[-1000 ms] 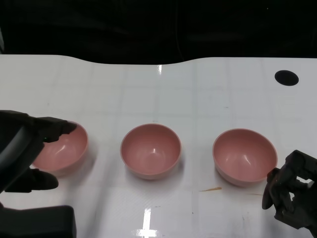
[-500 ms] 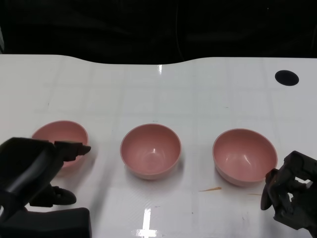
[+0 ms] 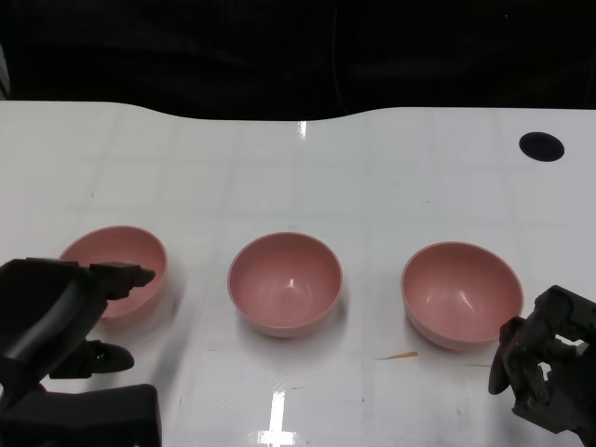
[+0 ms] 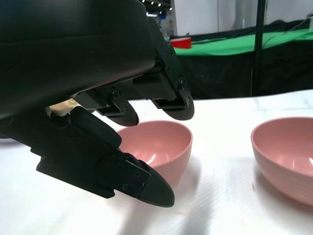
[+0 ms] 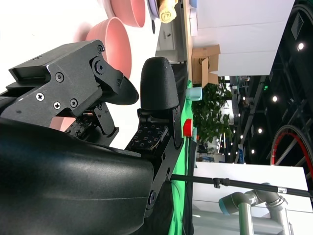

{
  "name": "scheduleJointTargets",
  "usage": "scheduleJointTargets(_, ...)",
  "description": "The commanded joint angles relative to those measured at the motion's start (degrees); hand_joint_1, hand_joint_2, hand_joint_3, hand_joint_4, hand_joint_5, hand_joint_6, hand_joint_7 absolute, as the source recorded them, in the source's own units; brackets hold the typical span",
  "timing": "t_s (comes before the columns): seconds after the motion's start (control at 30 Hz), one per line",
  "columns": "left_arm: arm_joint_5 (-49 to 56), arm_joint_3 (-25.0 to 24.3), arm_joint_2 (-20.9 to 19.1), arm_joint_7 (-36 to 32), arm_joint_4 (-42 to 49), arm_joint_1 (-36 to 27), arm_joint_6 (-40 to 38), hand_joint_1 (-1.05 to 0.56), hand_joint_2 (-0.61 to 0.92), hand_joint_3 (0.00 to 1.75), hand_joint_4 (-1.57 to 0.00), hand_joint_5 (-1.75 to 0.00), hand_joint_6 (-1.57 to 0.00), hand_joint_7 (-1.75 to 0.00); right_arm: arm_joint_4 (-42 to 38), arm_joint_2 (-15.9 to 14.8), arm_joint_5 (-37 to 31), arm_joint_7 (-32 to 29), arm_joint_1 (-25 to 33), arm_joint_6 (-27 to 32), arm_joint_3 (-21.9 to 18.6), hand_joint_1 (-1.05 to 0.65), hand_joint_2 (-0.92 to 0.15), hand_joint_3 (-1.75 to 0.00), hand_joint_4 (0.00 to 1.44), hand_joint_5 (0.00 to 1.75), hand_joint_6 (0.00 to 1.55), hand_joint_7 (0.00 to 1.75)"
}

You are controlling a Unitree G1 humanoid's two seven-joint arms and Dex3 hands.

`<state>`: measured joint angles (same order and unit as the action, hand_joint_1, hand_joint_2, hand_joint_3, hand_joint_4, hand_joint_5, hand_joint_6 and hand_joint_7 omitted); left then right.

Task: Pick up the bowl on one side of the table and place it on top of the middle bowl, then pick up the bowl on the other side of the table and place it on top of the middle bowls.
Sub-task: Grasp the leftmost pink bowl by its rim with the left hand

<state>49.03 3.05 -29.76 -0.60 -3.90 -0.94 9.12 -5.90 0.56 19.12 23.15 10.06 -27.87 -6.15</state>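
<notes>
Three pink bowls sit in a row on the white tabletop (image 3: 307,177), none stacked yet. The left hand (image 3: 65,312) hovers with fingers spread beside the left bowl (image 3: 116,265), ready to grip it for the middle bowl (image 3: 284,282). The right hand (image 3: 545,368) waits empty, fingers curled, near the right bowl (image 3: 461,293), partly cut off.

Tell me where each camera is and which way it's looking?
Head view: up on the robot, looking down at the white table with the left bowl, middle bowl and right bowl; left hand and right hand show low.
Left wrist view: behind the left hand, looking low across the table at the left bowl.
Right wrist view: behind the right hand, turned sideways, bowls beyond.
Shared: head and left wrist views both show the left bowl and left hand.
</notes>
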Motion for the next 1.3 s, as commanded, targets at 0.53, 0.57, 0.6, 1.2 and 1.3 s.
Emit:
scheduleJointTargets(0.53, 7.0, 2.7, -1.2, -3.8, 2.9, 5.7, -8.6, -0.67, 0.84, 0.0, -0.75, -0.01, -0.74, -0.01, -0.2, -0.6, 0.4, 0.4, 0.5, -0.1, -0.3, -0.05, -0.6, -1.08, 0.96, 1.61, 0.91, 1.33)
scheduleJointTargets(0.57, 7.3, 3.0, -1.4, -3.9, 3.9, 6.4, -8.7, -0.67, 0.84, 0.0, -0.75, -0.01, -0.74, 0.0, -0.2, -0.6, 0.4, 0.5, 0.5, -0.1, -0.4, -0.05, -0.6, -1.08, 0.96, 1.62, 0.91, 1.34)
scheduleJointTargets(0.6, 7.4, 3.2, -1.5, -3.9, 4.5, 6.8, -8.9, -0.67, 0.84, 0.0, -0.75, 0.0, -0.74, 0.0, -0.2, -0.6, 0.4, 0.5, 0.5, -0.2, -0.4, -0.05, -0.59, -1.08, 0.96, 1.62, 0.91, 1.34)
scheduleJointTargets(1.2, 3.9, 9.6, 1.5, -7.3, 15.8, 10.4, -9.4, -0.73, 0.9, 0.0, -0.71, 0.0, -0.7, 0.0, 1.2, -0.6, 1.0, 0.7, 1.2, 0.3, -0.6, -0.03, -0.63, -1.04, 0.95, 1.62, 0.89, 1.35)
scheduleJointTargets(1.3, 3.2, 10.3, 1.9, -7.2, 16.1, 10.4, -9.6, -0.73, 0.9, 0.0, -0.69, 0.0, -0.69, 0.0, 1.3, -0.4, 0.6, 0.2, 1.3, 0.2, -0.6, -0.02, -0.63, -1.04, 0.94, 1.63, 0.89, 1.36)
